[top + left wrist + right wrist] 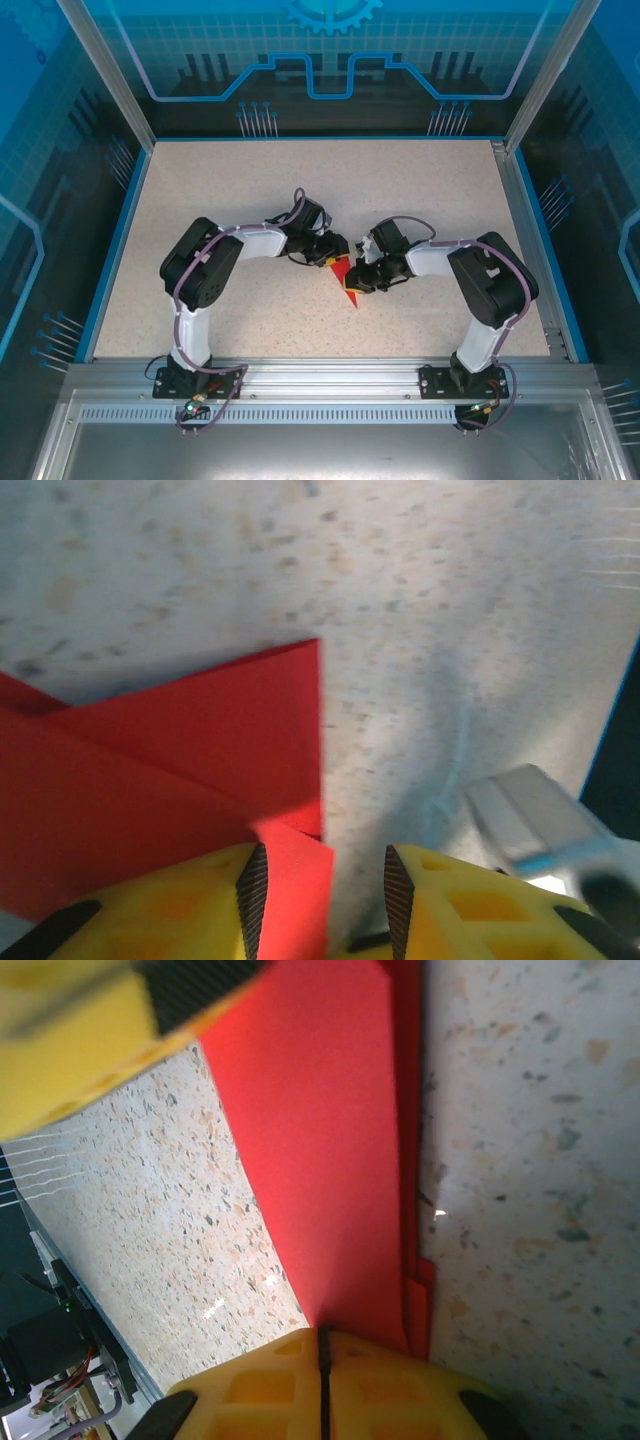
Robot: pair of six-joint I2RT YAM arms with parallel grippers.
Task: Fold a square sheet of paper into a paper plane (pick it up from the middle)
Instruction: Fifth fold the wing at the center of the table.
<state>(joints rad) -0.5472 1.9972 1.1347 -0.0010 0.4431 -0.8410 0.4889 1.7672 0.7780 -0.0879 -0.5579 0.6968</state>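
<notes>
From where I stand, the left hand (333, 256) and right hand (358, 282) crowd the middle of the counter (210, 180). The red paper (348, 293) lies between them, pinched in the right hand's closed fingers, and the left hand's jaws stand apart over its edge. Nothing could slip through there. The far half and both flanks lie open. The left arm (200, 268) and right arm (492, 278) bar the near corners. A blue rim (118, 248) and dark walls fence the edges.

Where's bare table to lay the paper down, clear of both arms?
Bare: the far half of the table, and the near middle between left arm and right arm. Crowded: the centre, where left gripper and right gripper meet at the red paper.
</notes>
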